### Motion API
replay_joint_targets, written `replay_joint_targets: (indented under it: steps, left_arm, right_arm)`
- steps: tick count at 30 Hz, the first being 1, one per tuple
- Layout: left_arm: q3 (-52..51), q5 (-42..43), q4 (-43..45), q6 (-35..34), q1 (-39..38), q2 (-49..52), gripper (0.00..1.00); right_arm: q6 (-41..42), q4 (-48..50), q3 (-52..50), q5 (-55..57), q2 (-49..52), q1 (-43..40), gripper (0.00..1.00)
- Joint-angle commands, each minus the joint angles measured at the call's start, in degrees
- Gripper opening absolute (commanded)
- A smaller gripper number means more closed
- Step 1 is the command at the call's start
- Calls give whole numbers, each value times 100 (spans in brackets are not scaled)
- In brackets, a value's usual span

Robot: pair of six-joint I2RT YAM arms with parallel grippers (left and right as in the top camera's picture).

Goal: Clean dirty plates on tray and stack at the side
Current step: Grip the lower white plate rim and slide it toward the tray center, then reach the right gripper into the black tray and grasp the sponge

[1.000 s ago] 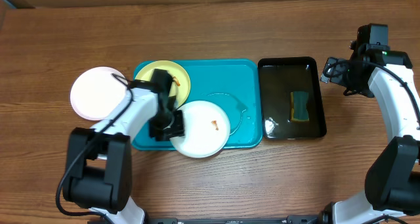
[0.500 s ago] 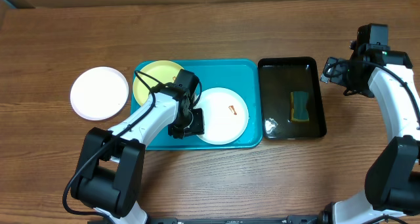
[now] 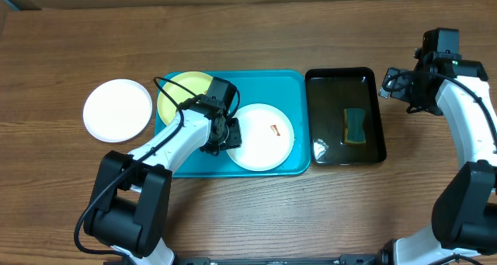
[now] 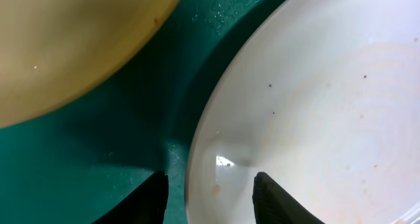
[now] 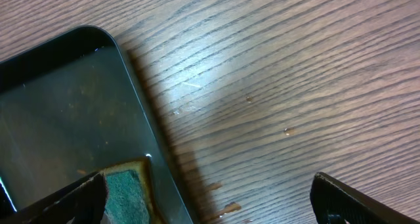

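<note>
Since a second ago the white plate (image 3: 264, 147) has come off the near rim and now lies flat wholly inside the tray (image 3: 291, 86), right of its centre. Being round, the plate has no long axis; its orange smear (image 3: 275, 128) slants more across the tray's width than along its length. Only the left wrist view shows the plate's rim passing between the half-spread left jaws; whether they pinch it cannot be told. The overhead view shows the smear, the yellow-green plate (image 3: 180, 94) in the tray's far left corner, and another white plate (image 3: 117, 110) left of the tray. Well right of the tray, the right jaws gape wide, empty.
</note>
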Motion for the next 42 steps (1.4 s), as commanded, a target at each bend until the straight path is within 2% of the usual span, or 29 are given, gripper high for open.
replay_joint_targets:
  steps: [1,5,7,9,12,14,18,23,29,37,42]
  left_arm:
    - [-76,-280,44,-98,17,-127,43]
    - [-214,-498,181,-140,15,-127,38]
    - [-232,-629,221,-168,15,-127,26]
    - [-234,-754,260,-286,15,-127,21]
    - [-234,-846,256,-417,31,-127,19]
    - [-234,-870,256,-533,33,-127,15]
    - [-234,-870,258,-916,31,-127,7]
    - [-234,-866,229,-1016,33,-127,9]
    - [-234,-863,122,-1014,31,-127,11]
    - [-234,-863,11,-990,31,-127,13]
    - [-234,-863,-20,-988,31,-127,12]
  right_arm:
    - [42,61,131,-109,-118,-9,100]
    - [39,-55,131,-1622,-118,-7,100]
    - [28,-76,131,-2129,-118,-7,100]
    - [-122,-149,129,-2487,-118,-7,100]
    - [-326,-90,-28,-2579,-116,59,100]
    - [-452,-98,-146,-2428,-116,118,100]
    - [-192,-146,-317,-2087,-111,273,100]
    - [-173,-275,-328,-1443,-111,758,90]
    - [492,-439,-330,586,-105,1523,91]
    - [520,-170,-844,557,-98,1757,85]
    - [625,629,-1596,387,-96,1757,84]
